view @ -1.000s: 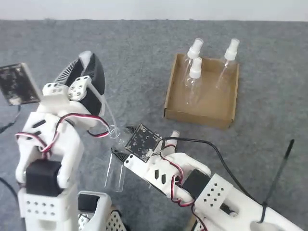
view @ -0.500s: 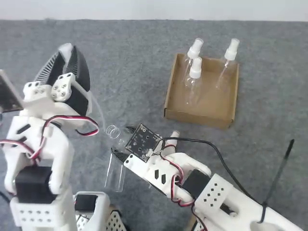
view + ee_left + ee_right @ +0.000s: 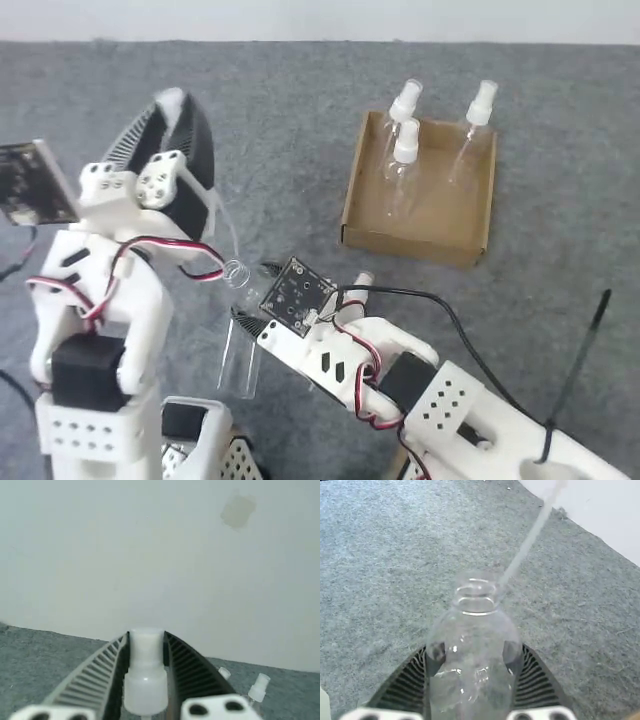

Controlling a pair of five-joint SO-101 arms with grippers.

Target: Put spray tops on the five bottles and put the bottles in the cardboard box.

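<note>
My left gripper (image 3: pixel 175 108) is raised at the left, shut on a white spray top (image 3: pixel 145 680) between its ribbed black fingers (image 3: pixel 187 662). The top's thin dip tube (image 3: pixel 222 225) slants down to the open mouth of a clear bottle (image 3: pixel 240 350). My right gripper (image 3: pixel 250 305) is shut on that bottle's body (image 3: pixel 472 660); the tube (image 3: pixel 527 540) meets the rim of the neck (image 3: pixel 476 597). The cardboard box (image 3: pixel 418 235) lies at the back right with three capped bottles (image 3: pixel 405 160) in it, their tops poking over the far wall.
Grey carpet covers the table up to a white wall at the back. Red and black cables (image 3: pixel 400 295) loop over the right arm. A thin black rod (image 3: pixel 580 370) stands at the front right. Open carpet lies between the arms and the box.
The left arm swung left, taking the tube away from the bottle mouth, then came back right so the tube tip is at the mouth again. The right arm and bottle stayed still.
</note>
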